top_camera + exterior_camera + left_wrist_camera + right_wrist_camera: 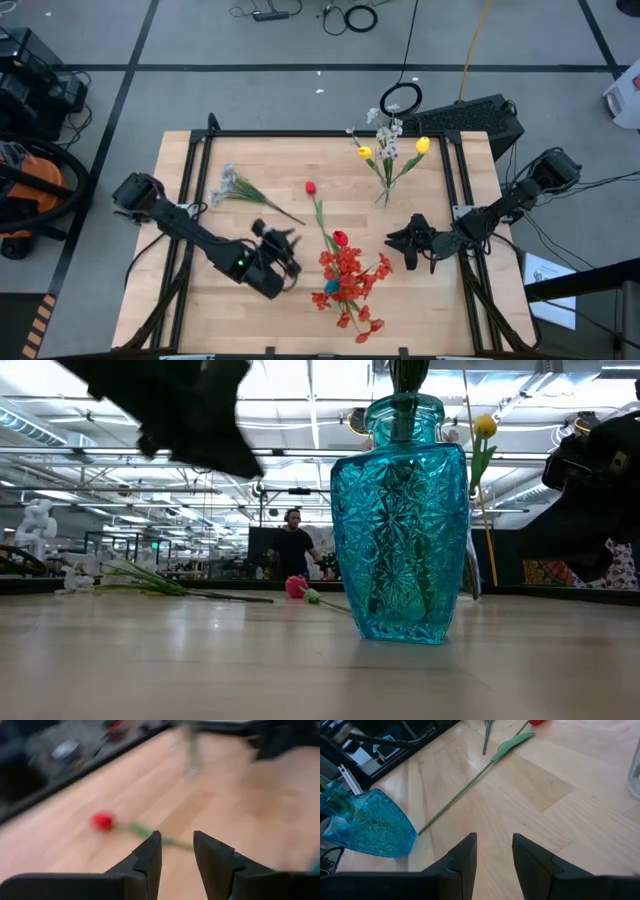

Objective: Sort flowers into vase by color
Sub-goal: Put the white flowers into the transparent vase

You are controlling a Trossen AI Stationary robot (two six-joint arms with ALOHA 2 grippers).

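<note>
I'm stretching my left arm in from the left edge of the wooden table [200,300], elbow low, with my left pincer [283,252] hovering above the boards near the front middle. Its fingers [148,856] are sitting a little apart with nothing between them, pointing toward the red tulip [311,187] that's lying flat on the table, stem trailing toward the front.

My right arm is reaching in from the right side, and my right pincer [410,243] is hanging just above the wood, aimed at the middle. Those fingers [464,851] are parted too, gripping nothing.

The blue glass vase [400,520] is standing upright near the front edge, with the red blossoms [350,275] bunched in it. The clear vase [383,190] is standing toward the back, holding the yellow tulips [423,145] and some whitish sprigs [388,130]. One more whitish sprig [230,185] is lying on the table back left, well apart from both vases.
</note>
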